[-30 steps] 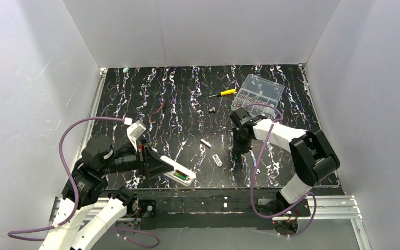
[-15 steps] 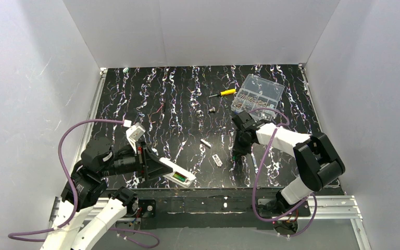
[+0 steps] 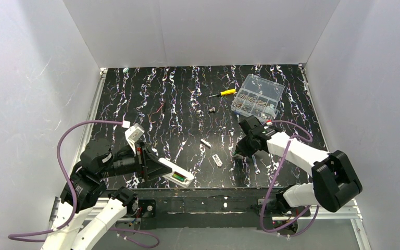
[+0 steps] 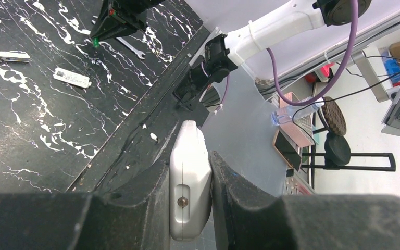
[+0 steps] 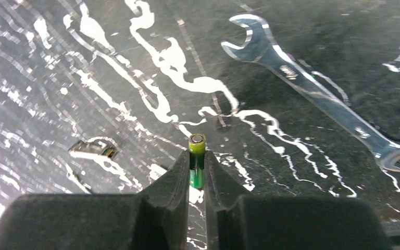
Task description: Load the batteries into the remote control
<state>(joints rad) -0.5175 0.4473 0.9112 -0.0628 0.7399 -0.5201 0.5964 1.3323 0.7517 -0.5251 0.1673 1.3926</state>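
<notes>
1. The right claw point(image 5: 197, 159) was closed on one green battery point(image 5: 197, 148), pinching it by its sides with one end standing proud of the fingertips; the casing looked round and slick, so the likeliest fault was the battery twisting or sliding out during the carry, since only narrow strips of pad bore on it.
2. That claw hung low over the table point(image 3: 187, 104) at its near right, just beside a wrench point(image 5: 312, 88); whether the battery's lower end touched the surface could not be told; a sideways sweep begun too low could catch it on the wrench or the table and knock it askew.
3. The left claw point(image 4: 190, 169) was clamped on the remote control point(image 4: 190, 200) across its narrow sides, holding it at the near left, well apart from the battery; a fleck of green in its open bay was probably the second battery point(image 3: 177, 177), already seated.
4. The grip sat at one end of the remote control, so a push into the bay could lever the handset round in the jaws or drag it loose; a battery arriving tilted or reversed would likely jam against the contacts rather than seat.
5. The bay lay close to the table's near edge; a battery dropped there could roll off; the cover piece point(image 3: 217, 160) lay on the table between the two claws, in the likely path of a low carry.
</notes>
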